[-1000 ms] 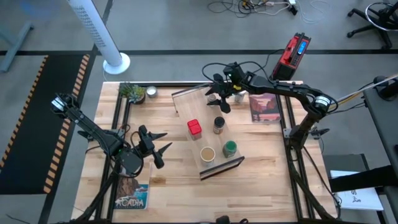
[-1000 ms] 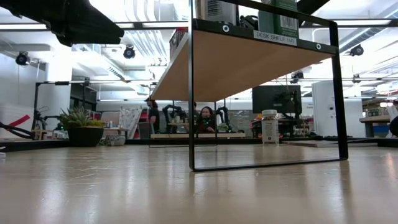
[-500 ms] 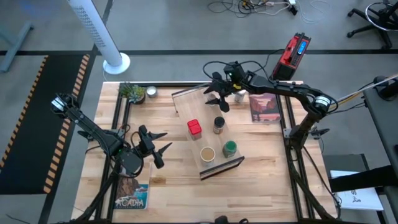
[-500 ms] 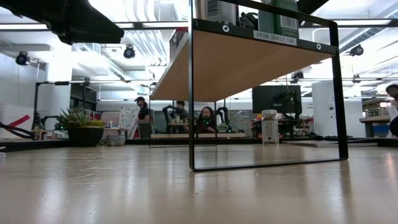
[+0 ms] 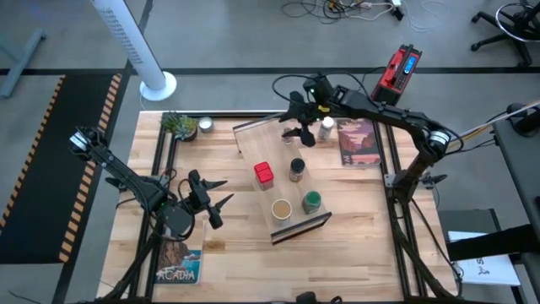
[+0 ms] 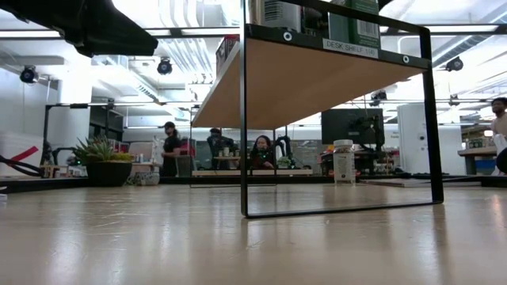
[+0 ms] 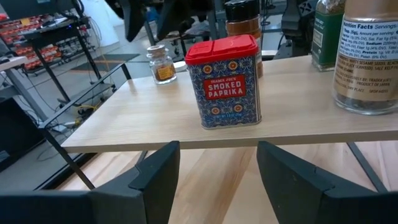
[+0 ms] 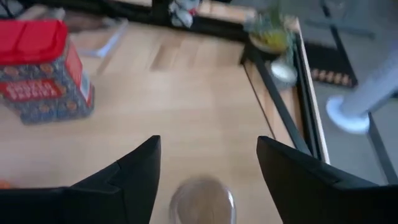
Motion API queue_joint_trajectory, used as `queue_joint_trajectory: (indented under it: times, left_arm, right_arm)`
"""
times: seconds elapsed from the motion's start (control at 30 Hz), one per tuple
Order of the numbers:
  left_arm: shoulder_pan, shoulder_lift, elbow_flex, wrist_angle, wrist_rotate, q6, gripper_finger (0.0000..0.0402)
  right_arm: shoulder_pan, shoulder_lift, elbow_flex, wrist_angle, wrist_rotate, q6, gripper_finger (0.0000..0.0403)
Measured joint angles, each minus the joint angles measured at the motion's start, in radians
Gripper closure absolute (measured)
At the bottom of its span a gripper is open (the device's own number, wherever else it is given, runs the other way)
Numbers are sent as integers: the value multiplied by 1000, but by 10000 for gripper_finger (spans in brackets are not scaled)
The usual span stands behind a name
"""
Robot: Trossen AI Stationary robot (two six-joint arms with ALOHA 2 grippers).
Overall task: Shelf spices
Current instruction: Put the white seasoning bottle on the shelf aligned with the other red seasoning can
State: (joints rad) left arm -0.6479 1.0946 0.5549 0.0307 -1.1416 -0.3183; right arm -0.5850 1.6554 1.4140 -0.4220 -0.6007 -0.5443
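The shelf (image 5: pixel 253 143) is a raised light-wood board at the table's middle. On it stand the red square tin (image 5: pixel 264 173), the black-lidded jar (image 5: pixel 297 169), the green-lidded jar (image 5: pixel 311 201), the wide tan-lidded jar (image 5: pixel 281 209) and the small brown jar (image 5: pixel 295 143). The white-capped jar (image 5: pixel 326 127) stands on the table by the shelf's far right side. My right gripper (image 5: pixel 295 121) hovers open above the small brown jar (image 8: pixel 202 199), touching nothing. My left gripper (image 5: pixel 221 194) waits open left of the shelf, level with the red tin (image 7: pixel 227 81).
A small potted plant (image 5: pixel 179 124) and a little round dish (image 5: pixel 204 126) sit at the far left corner. One picture book (image 5: pixel 359 143) lies right of the shelf, another (image 5: pixel 177 266) near the front left. People move in the room behind the table.
My right gripper has drawn back a little toward the table's far edge, staying open. The small brown jar stays standing on the shelf. A person has walked across the room behind.
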Motion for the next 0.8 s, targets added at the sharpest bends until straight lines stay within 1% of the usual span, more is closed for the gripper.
queue_joint_trajectory:
  times: [0.13,0.37,0.4,0.47,0.53,0.57,0.67,0.8]
  left_arm:
    - [0,0,0,-9,0,3,198]
    - [0,0,-2,-31,0,3,198]
    - [0,0,-2,-32,0,1,198]
    - [0,0,-2,-34,0,-2,198]
    - [0,0,-2,-33,0,-4,198]
    - [0,0,-2,-34,1,-6,198]
    - [0,0,-2,-33,0,-20,198]
    - [0,0,-2,-35,1,-54,198]
  right_arm:
    - [-3,-22,58,-163,73,-12,169]
    - [-2,-108,65,-291,125,10,182]
    - [-2,-119,65,-319,162,11,184]
    - [-4,-139,59,-359,278,12,188]
    - [-11,-154,46,-368,393,28,191]
    - [-20,-157,37,-368,430,34,192]
    - [-67,-156,10,-366,462,70,190]
    - [-165,-154,-54,-338,463,126,172]
